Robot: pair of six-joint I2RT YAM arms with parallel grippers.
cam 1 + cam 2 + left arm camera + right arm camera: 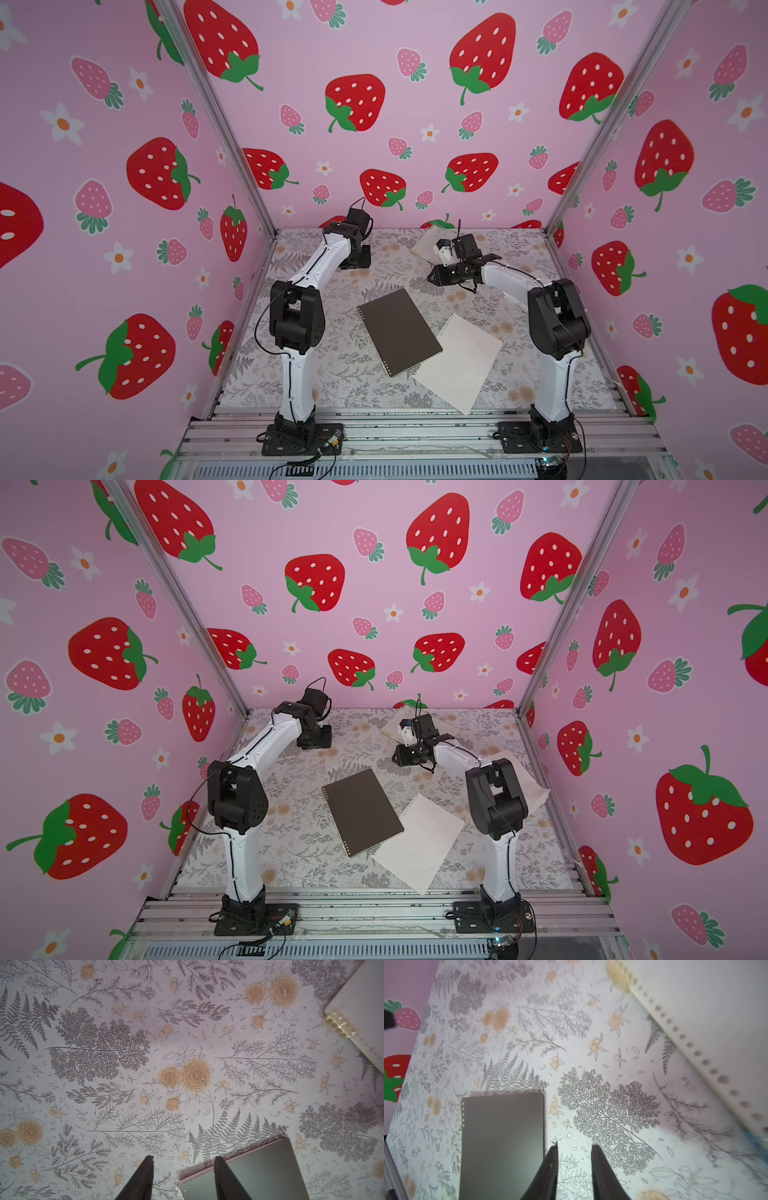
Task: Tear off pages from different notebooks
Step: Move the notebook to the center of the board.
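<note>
The left gripper [184, 1157] hovered over the floral table [104, 1095], fingers spread with nothing between them, a corner of the dark notebook [259, 1167] close beside one finger and the cream notebook [357, 997] well off ahead and to one side. The right gripper [575, 1145] was parted too, a narrower gap, empty, the dark notebook just beside one finger. A loose page [457, 361] lay back behind it, touching that notebook.

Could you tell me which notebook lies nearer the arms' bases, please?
The dark brown-grey notebook, closed in the middle; the cream notebook lies far back.
</note>
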